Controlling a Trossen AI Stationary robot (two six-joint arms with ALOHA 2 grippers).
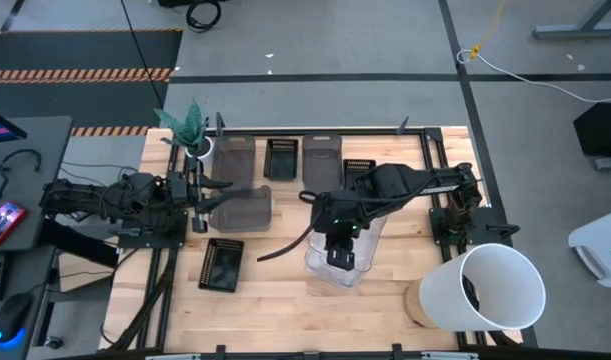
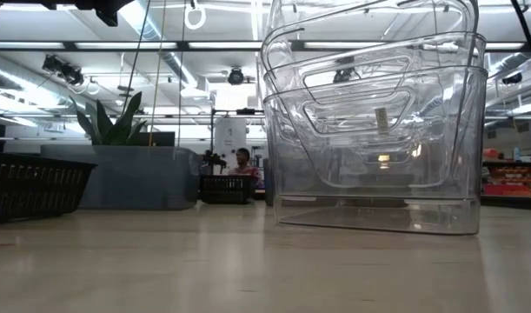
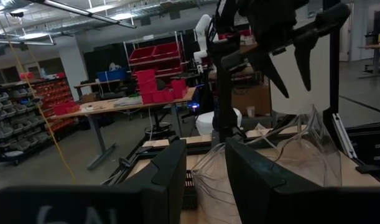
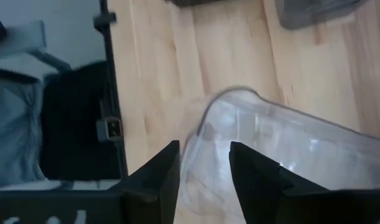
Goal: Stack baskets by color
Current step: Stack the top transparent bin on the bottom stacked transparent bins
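Three clear baskets (image 1: 335, 272) sit nested on the table near its middle, and they fill the right half of the low view (image 2: 378, 130). My right gripper (image 1: 342, 255) hangs open just above their rim, pointing steeply down. The rim's rounded corner (image 4: 227, 93) shows beyond its fingers. The left wrist view shows its fingertips (image 3: 283, 90) clear of the clear walls (image 3: 301, 149). My left gripper (image 1: 223, 190) waits open at the table's left, level, over a smoky grey basket (image 1: 247, 208). Two more grey baskets (image 1: 235, 157) (image 1: 322, 158) and three black slotted ones (image 1: 222, 265) (image 1: 282, 157) (image 1: 357, 168) rest on the table.
A big white bucket (image 1: 490, 288) stands upright at the near right corner. A small pot with a green plant (image 1: 193, 128) stands at the far left. A black frame (image 1: 425, 150) borders the table. Bare wood lies along the near edge.
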